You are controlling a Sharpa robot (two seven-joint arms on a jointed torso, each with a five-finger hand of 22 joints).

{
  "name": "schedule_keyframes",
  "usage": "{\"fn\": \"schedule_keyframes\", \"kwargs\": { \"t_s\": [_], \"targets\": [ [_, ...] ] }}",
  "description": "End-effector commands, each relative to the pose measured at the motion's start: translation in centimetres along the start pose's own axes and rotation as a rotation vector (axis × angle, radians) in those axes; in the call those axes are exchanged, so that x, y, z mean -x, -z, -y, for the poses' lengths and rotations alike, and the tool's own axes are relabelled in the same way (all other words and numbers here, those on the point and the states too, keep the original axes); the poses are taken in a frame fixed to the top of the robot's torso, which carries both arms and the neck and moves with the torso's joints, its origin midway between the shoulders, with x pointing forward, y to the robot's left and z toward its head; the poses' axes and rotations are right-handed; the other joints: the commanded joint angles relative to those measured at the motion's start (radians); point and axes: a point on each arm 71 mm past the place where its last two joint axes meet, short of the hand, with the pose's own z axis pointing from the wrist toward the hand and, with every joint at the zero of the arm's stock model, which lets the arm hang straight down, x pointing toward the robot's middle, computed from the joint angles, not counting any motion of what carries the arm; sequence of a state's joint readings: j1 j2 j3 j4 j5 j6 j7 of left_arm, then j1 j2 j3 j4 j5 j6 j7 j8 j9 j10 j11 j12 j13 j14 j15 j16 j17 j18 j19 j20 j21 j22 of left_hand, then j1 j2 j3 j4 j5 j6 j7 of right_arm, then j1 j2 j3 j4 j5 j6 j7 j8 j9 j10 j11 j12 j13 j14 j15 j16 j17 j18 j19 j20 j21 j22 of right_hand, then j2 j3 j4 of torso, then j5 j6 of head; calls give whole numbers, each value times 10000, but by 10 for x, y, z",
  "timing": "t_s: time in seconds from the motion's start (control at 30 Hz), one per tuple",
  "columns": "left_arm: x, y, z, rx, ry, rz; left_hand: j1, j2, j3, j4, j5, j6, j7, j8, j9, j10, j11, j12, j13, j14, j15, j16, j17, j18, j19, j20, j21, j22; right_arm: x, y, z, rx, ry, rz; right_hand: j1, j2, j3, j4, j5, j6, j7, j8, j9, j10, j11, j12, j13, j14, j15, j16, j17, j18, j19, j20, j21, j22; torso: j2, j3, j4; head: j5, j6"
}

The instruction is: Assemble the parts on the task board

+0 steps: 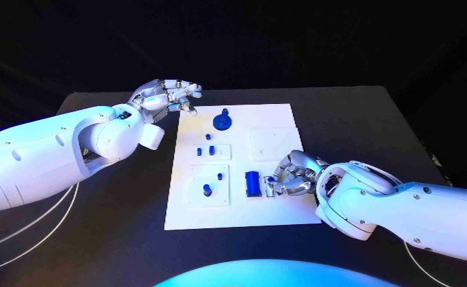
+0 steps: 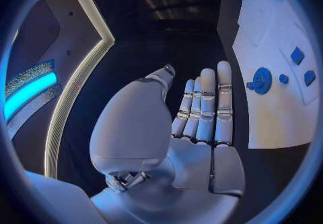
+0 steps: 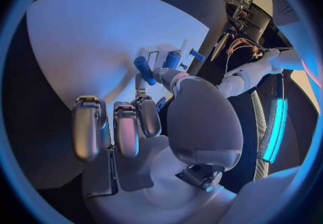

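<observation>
The white task board [image 1: 277, 216] lies mid-table with small blue parts [image 1: 206, 152] seated in its raised square holders and a round blue part [image 1: 223, 121] at its far edge. The left hand [image 1: 169, 95] hovers released, fingers straight, beside the far-left corner. The right hand [image 1: 292, 173] rests curled over the near-right area beside a blue block [image 1: 252, 183]; whether it grasps anything, I cannot tell.

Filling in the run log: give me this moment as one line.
left hand: open, beside task board | right hand: at the blue block, hold unclear | round blue part: on board
</observation>
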State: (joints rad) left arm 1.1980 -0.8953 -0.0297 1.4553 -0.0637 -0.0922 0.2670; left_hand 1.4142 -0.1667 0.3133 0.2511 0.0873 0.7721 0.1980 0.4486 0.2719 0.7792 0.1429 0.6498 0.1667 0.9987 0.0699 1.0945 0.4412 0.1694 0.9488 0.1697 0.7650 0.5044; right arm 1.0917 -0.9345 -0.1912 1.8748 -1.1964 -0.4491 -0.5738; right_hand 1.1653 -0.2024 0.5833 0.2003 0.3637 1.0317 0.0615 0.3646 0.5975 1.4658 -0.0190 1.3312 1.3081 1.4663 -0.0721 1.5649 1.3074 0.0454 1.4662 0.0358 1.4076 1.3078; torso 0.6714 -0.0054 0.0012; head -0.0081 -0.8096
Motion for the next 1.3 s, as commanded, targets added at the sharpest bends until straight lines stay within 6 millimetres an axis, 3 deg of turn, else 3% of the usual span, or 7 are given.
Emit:
{"fn": "schedule_keyframes", "kwargs": {
  "t_s": [0.03, 0.27, 0.5, 0.9, 1.07, 1.17, 1.3],
  "targets": [
    [-3, -1, 1, -61, 23, -172, 65, -5, -43, 4, 13, -47, 61, 50, -13, -36, 3, 28, -11, -44, 40, 33, 8, 141, 41, 1, -67, -9, -2, -1, -2, -146, -214, 29, -144, 10, -1, 94, -59, 212, -100, 69, 465, 374, -36, 63, 1441, 1045, -98, 59, 2634, -168, 625, -80, 41, 2251, 4, 9, 0, 12, 10],
    [-3, -1, 1, -35, 31, -205, 91, 5, -51, 10, 12, -47, 63, 50, -16, -37, 5, 29, -14, -45, 40, 31, 7, 140, 46, 0, -71, -12, -5, -3, -5, -128, -109, -141, -407, 34, -16, 155, -174, 292, -120, 72, 461, 391, -52, 90, 1461, 1045, -110, 59, 2634, -171, 632, -88, 63, 2256, -3, 4, 2, 26, -5],
    [-3, -1, 1, -4, 39, -236, 92, 9, -56, 17, 11, -47, 65, 50, -17, -38, 6, 29, -15, -45, 40, 30, 6, 140, 47, 0, -73, -13, -9, -4, -3, -330, 243, -633, -873, 90, -73, 275, -835, 381, -133, 51, 444, 390, -61, 59, 1462, 1045, -119, 59, 2634, -159, 613, -99, -8, 2239, -6, 1, -6, 29, -15],
    [-3, -1, 0, 28, 47, -268, 92, 9, -56, 17, 11, -47, 65, 50, -17, -38, 6, 29, -15, -45, 40, 30, 6, 140, 47, 0, -73, -13, -11, -4, -7, -222, 303, -674, -1107, 94, -126, 343, -1112, 445, -144, 61, 444, 409, -66, 108, 1495, 1045, -122, 59, 2634, -160, 613, -100, -5, 2240, 1, 5, -2, 38, -30],
    [-3, -1, 0, 35, 45, -262, 97, 25, -69, 38, 10, -47, 69, 50, -21, -41, 9, 28, -19, -47, 43, 27, 5, 138, 50, 0, -79, -17, -9, -4, -7, -151, 324, -482, -1368, 35, -260, 439, -1794, 471, -143, 47, 433, 412, -64, 104, 1507, 1045, -121, 59, 2634, -159, 612, -99, -11, 2238, -1, 3, -1, 46, -20],
    [-3, -1, 0, 40, 44, -258, 97, 25, -69, 38, 10, -47, 69, 50, -21, -41, 9, 28, -19, -47, 43, 27, 5, 138, 50, 0, -79, -17, -9, -4, -8, -93, 329, -430, -1385, 26, -278, 443, -1892, 466, -139, 40, 429, 407, -62, 84, 1499, 1045, -120, 59, 2634, -155, 606, -99, -35, 2233, -1, 4, -2, 49, -16],
    [-3, -1, 0, 53, 42, -252, 97, 25, -69, 38, 10, -47, 69, 50, -21, -41, 9, 28, -19, -47, 43, 27, 5, 138, 50, 0, -79, -17, -9, -4, -9, 11, 349, -424, -1564, -97, -533, 573, -2433, 485, -125, 20, 412, 406, -47, 78, 1508, 1045, -106, 59, 2634, -154, 603, -88, -43, 2231, 2, 11, -1, 67, -15]
  ]
}}
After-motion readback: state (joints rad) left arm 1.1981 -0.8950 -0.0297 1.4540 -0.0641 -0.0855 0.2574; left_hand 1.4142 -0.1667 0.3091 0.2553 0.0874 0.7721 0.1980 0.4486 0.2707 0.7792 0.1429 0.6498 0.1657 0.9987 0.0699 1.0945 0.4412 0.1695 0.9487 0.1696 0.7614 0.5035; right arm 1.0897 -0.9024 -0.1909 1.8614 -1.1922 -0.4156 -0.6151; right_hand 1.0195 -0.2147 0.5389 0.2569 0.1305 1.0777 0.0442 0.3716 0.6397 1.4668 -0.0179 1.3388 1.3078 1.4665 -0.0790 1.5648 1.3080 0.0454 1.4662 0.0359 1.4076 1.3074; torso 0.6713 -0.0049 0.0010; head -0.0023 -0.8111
